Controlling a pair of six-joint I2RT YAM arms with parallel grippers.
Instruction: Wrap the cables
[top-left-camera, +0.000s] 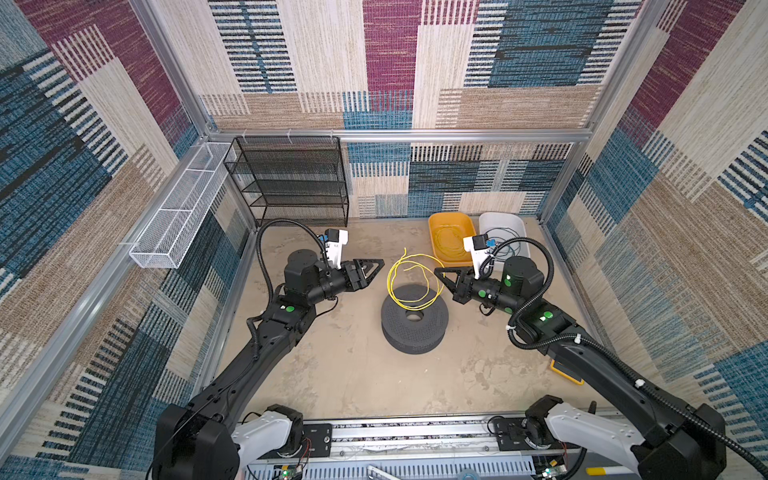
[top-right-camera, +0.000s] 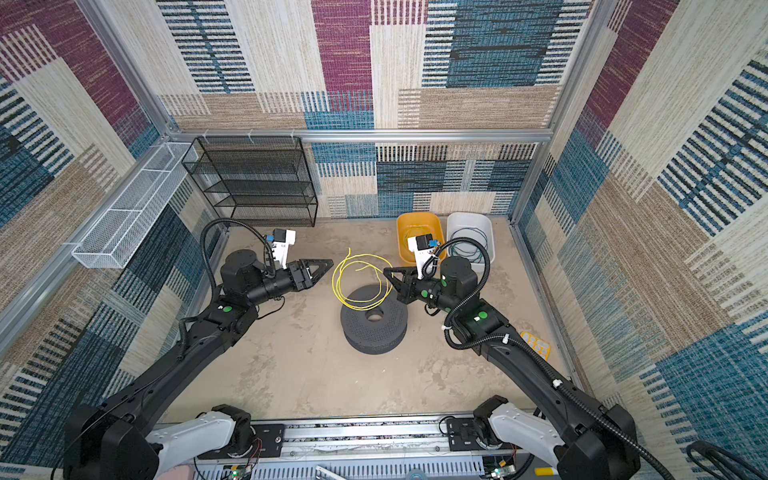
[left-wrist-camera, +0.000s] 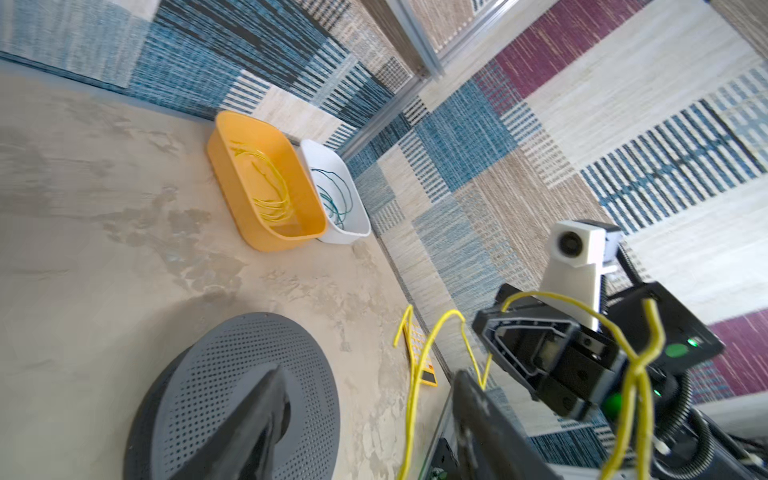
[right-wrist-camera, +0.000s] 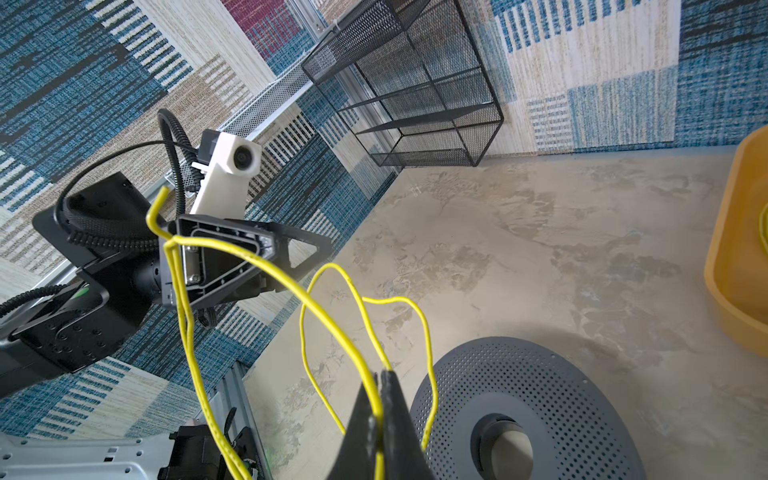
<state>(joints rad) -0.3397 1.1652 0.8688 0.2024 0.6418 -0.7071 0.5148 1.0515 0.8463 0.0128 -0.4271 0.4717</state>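
Over the grey spool (top-left-camera: 415, 328) on the desk (top-left-camera: 332, 374), yellow cable (top-left-camera: 389, 284) hangs looped, pinched in the clenched right tool (right-wrist-camera: 382, 376), just right of the released left tool (top-left-camera: 374, 268).

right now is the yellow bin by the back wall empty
No, a coil of yellow cable lies inside the yellow bin, as the left wrist view shows.

Seeing black mesh shelf rack (top-left-camera: 291, 178) standing against back wall, left side. Noting white mesh basket (top-left-camera: 174, 224) running along left rail. Spotting orange bin (top-left-camera: 452, 214) touching white bin (top-left-camera: 500, 216), back right. Logging grey perforated spool (top-left-camera: 432, 328) lying flat mid-table, flat yellow item (top-left-camera: 565, 371) lying at right edge.
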